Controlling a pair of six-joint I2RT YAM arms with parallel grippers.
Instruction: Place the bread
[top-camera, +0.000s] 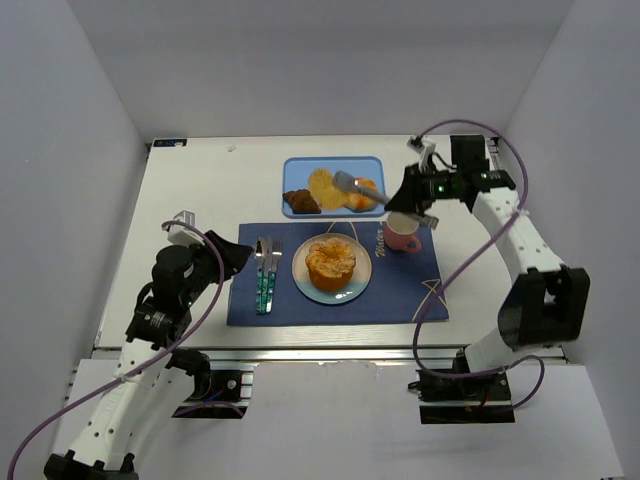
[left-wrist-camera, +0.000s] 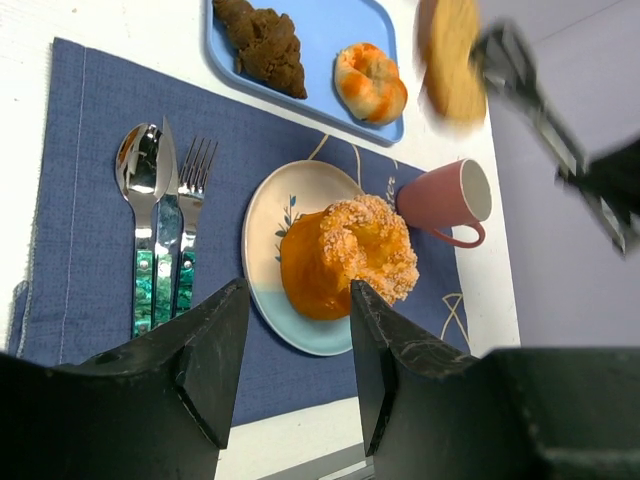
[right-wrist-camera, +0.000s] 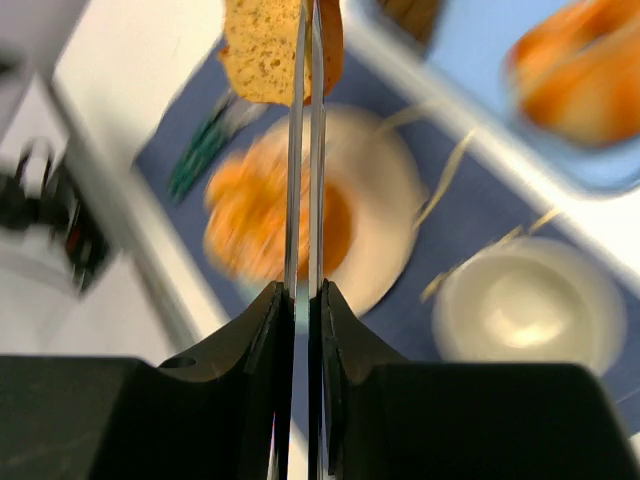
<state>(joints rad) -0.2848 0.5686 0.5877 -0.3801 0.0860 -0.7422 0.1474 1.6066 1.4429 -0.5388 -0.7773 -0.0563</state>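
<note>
**A:** What does the right gripper have?

**B:** Its fingers are pressed shut on a pair of tongs, with the blades almost together. The tong tips pinch a bread slice near its edge. The slice is out ahead of the fingertips and lifted clear of everything below.

**A:** And the left gripper?

**B:** It's spread and empty, nothing between its fingers. It hangs apart from the work, with the cutlery ahead of it.

**A:** Where should the slice go?

**B:** My guess is the plate beneath the tongs. The sugared bun covers the part left of the blades, so the top of the bun looks the better landing.

**A:** How do we do it cleanly?

**B:** Squeeze the tongs firmly on the way down, since the hold is only near the slice's edge. Lower until the slice touches the bun on the plate, tip it flat, then ease the fingers. Watch the pink cup to the right of the fingers. The wrist view is blurred, so I can't judge the clearance.
</note>
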